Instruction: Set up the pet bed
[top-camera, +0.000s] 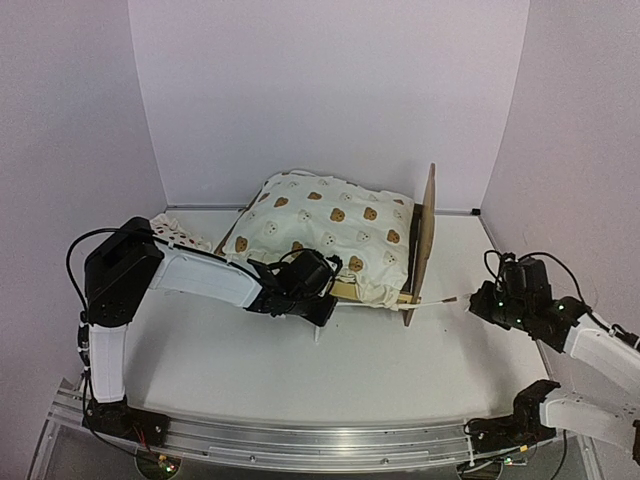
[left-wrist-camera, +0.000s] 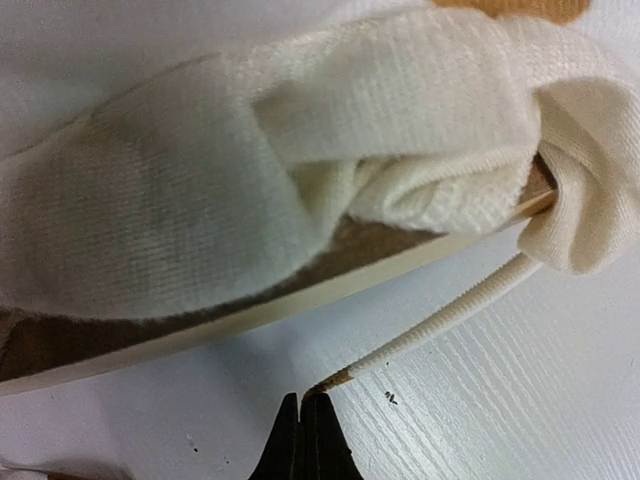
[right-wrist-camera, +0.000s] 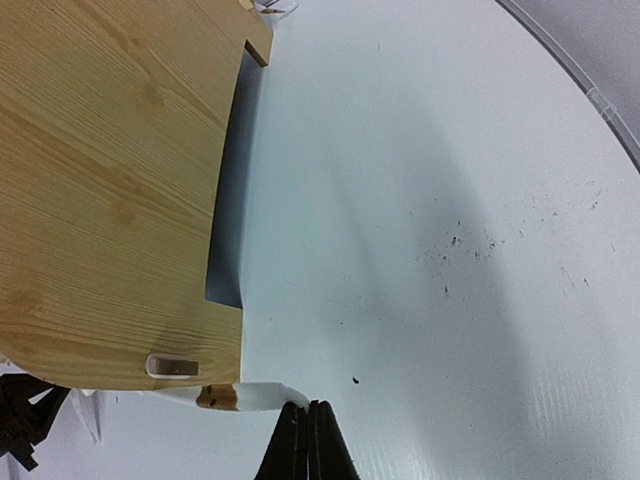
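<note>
The pet bed (top-camera: 424, 236) stands mid-table with its plywood headboard upright on the right. A cream bear-print cushion (top-camera: 330, 232) lies on it. My left gripper (top-camera: 318, 316) is at the bed's near side rail (left-wrist-camera: 300, 303), shut (left-wrist-camera: 303, 397) on the brown tip of a thin white cord (left-wrist-camera: 440, 320). The cord runs from a knotted cushion tie (left-wrist-camera: 420, 180) at the rail. My right gripper (top-camera: 473, 302) is just right of the headboard's (right-wrist-camera: 110, 180) near corner. It is shut (right-wrist-camera: 308, 405) on the end of a flat white tie (right-wrist-camera: 250, 396) that comes from under the headboard.
A small white pillow with red strawberries (top-camera: 178, 236) lies at the back left, partly behind the left arm. White walls close in the table on three sides. A metal rail (top-camera: 300, 440) with the arm bases runs along the near edge.
</note>
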